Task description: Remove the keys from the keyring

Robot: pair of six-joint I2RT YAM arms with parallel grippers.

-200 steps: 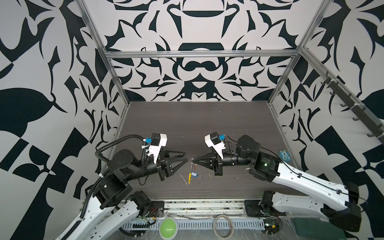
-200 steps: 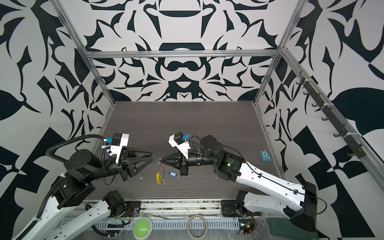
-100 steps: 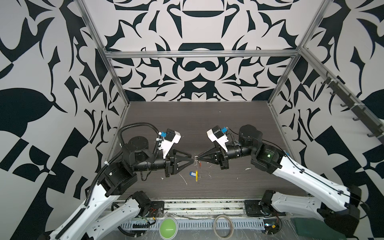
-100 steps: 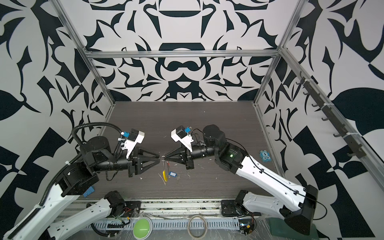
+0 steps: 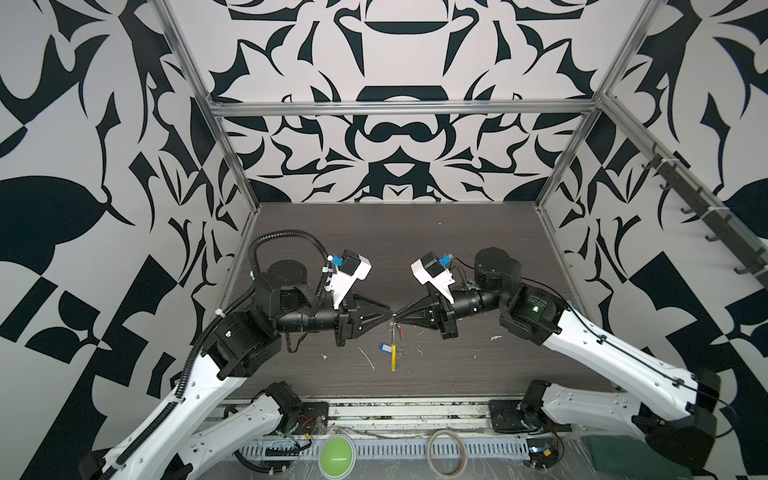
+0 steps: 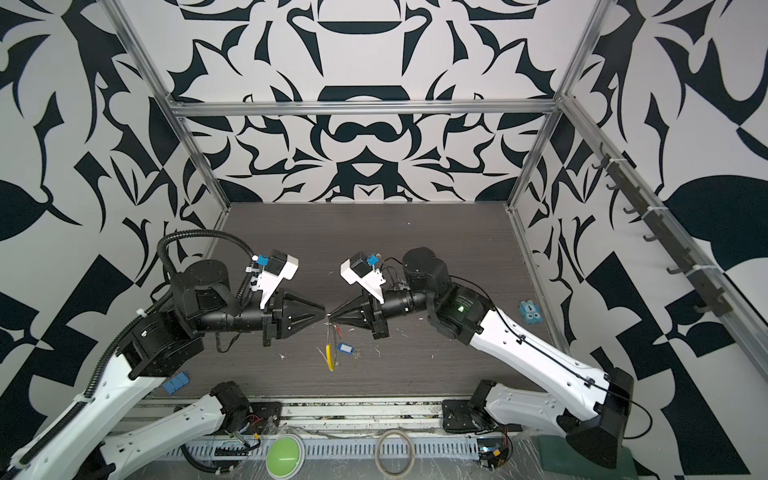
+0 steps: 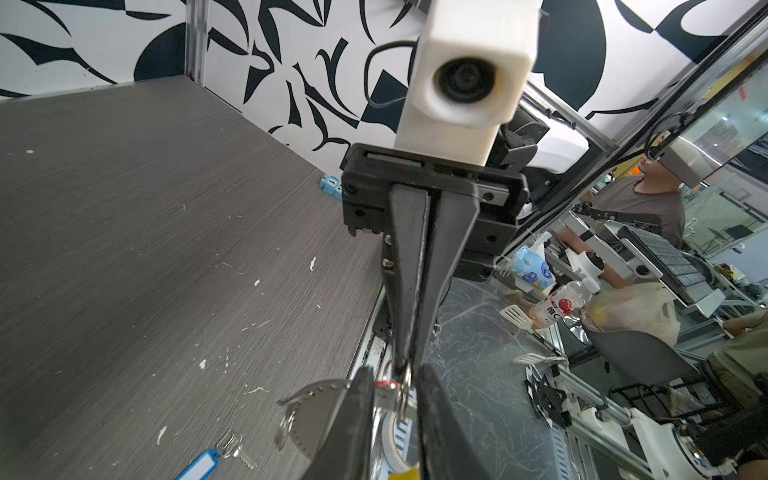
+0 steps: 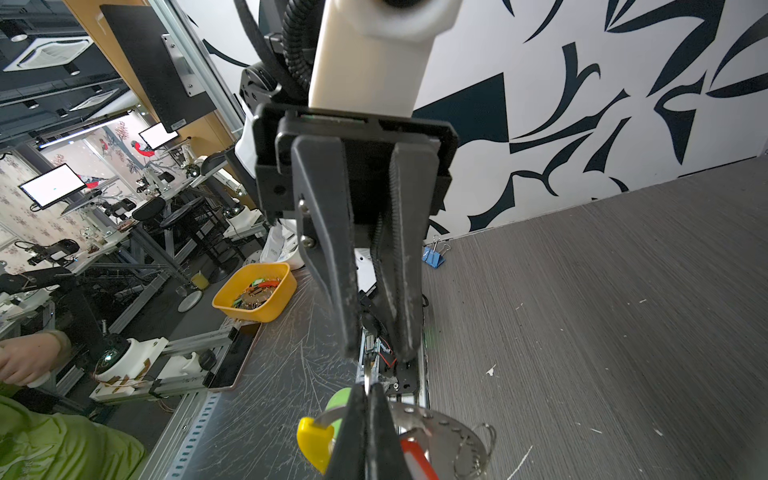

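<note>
In both top views my two grippers meet tip to tip above the table's front middle. The right gripper (image 8: 368, 388) is shut on the keyring's thin wire (image 8: 332, 417), which hangs below it with its yellow sleeve (image 5: 393, 362) lowest. The red tag (image 8: 417, 457) and a perforated metal half-disc (image 8: 440, 424) hang at that grip. My left gripper (image 7: 395, 390) stands narrowly open, its fingers (image 7: 357, 415) on either side of a small silver ring beside the red tag. The blue tag (image 7: 199, 463) with its key lies on the table below.
A blue block (image 6: 530, 312) sits by the right wall and a blue binder clip (image 6: 176, 382) at the front left. White scraps dot the table. A green button (image 5: 336, 456) and a beige hoop (image 5: 446, 451) lie in front of the table edge.
Both arms kept their tips close together. The left gripper's jaws narrowed around the ring at the right gripper's hold. The keyring still hangs from the right gripper.
</note>
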